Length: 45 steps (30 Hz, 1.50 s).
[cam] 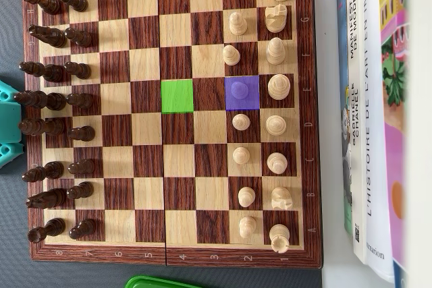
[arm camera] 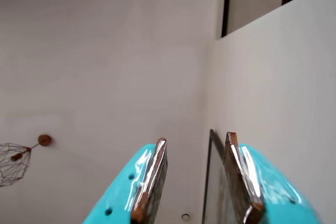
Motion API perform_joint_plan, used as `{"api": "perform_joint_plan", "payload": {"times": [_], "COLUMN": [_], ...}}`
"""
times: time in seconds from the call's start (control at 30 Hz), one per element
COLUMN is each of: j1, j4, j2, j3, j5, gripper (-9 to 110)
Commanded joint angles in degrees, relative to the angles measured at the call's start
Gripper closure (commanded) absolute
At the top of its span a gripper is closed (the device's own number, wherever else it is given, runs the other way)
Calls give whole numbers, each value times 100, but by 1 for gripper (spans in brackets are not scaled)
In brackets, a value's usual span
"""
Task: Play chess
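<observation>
Your fingers point up at a pale wall and ceiling in the wrist view, spread apart with nothing between them; each turquoise finger carries a brown, shiny inner pad. A wire lamp shade hangs at the left edge of that view. In the overhead view you see only a bit of the turquoise arm at the left edge, just beside the chessboard and clear of every piece. The board lies on a grey tabletop. The dark pieces stand in two columns along the board's left side, the light pieces in two columns along its right side. One square near the middle is overlaid in green and holds no piece. In the same row, a square in the light pawn column is overlaid in purple, and a pawn stands on it. Books lie just beside the board's right edge, and a green lid-like object shows at the bottom edge.
</observation>
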Motion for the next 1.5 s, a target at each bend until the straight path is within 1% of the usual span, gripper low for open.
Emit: {"api": "perform_joint_plan", "payload": {"times": [0.0,1.47], "j1": [18,-35], "j4": [-9,9], "j2": [-9,-149], "j3": [114,105], "j5": [26,-18], "gripper": [85,85]}}
